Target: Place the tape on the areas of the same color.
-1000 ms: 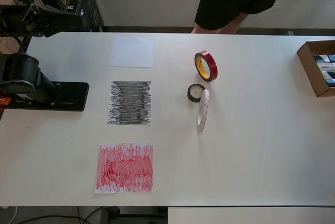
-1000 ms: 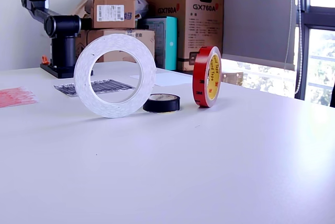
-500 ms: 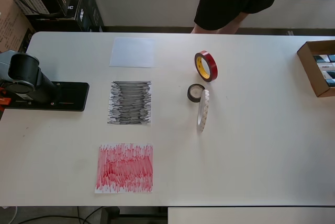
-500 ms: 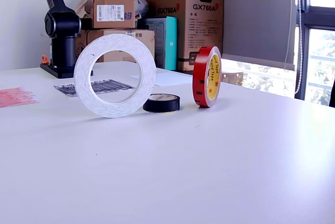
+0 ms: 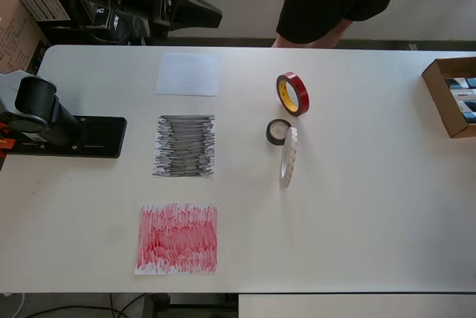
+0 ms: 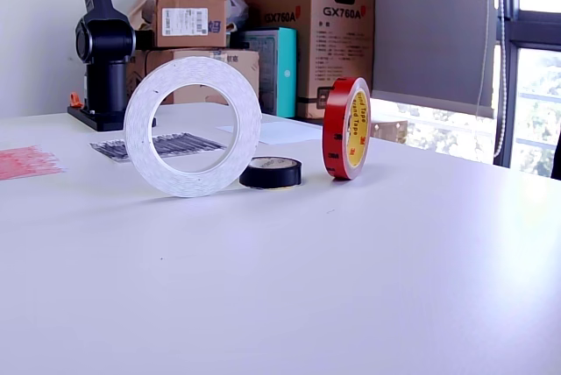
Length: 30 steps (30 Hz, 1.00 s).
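On the table (image 5: 357,214) all three rolls are unmoved: white roll (image 6: 192,126) upright nearest, black roll (image 6: 270,172) flat, red roll (image 6: 346,128) upright, none on a sheet. The end effector (image 5: 201,12) has swung out past the far edge, apparently pressed together, beginning its reach.

In the overhead view, everything on the table (image 5: 357,221) is placed from the middle roll (image 5: 278,131), which lies flat. An upper roll (image 5: 292,93) is stood on edge just above it, apart from it. A lower roll (image 5: 288,157) is stood on edge just below and to its right, close against it. Three sheets are laid flat in a column well to its left: the middle sheet (image 5: 184,145) level with it, the top sheet (image 5: 189,74) above, the bottom sheet (image 5: 177,238) below. The arm base (image 5: 63,134) is set further left still. A box (image 5: 452,95) is found far right, at the table's edge. The gripper (image 5: 216,15) is held up and left, beyond the table's far edge
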Tool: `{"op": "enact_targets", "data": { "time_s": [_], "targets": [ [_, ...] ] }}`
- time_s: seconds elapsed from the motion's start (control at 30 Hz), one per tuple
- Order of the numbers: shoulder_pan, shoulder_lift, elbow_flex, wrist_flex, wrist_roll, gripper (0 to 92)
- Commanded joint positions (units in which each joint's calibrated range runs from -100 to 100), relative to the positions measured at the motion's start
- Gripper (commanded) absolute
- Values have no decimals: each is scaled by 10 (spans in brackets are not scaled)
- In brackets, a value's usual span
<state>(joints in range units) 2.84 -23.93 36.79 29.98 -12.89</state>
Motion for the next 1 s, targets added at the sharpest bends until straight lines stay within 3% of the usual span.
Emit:
{"op": "enact_targets", "data": {
  "time_s": [0.0, 0.6, 0.97],
  "targets": [
    [2, 2, -30, 205, 35, 2],
    [13, 209, -253, 407, 185, 6],
    [17, 289, -316, 475, 261, 7]
  ]
}}
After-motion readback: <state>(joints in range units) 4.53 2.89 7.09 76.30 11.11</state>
